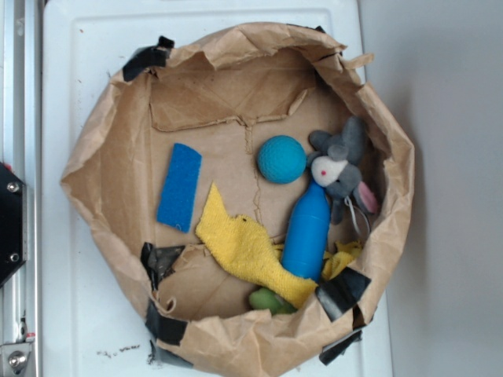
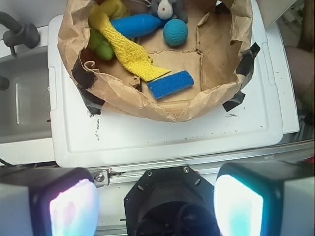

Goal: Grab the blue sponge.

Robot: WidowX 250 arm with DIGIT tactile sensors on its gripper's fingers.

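Blue sponge lies flat inside the paper bag's near rim, beside the yellow cloth, long axis running nearly crosswise. The gripper, fingers spread wide, sits well back from it.

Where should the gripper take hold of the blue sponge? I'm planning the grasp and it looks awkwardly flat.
Come from above and pinch across its short width near the middle. The blue sponge lies flat on the bag's floor, a thin strip clear of the yellow cloth, so its long edges probably offer the easiest bite. The gripper is open, well short of it.
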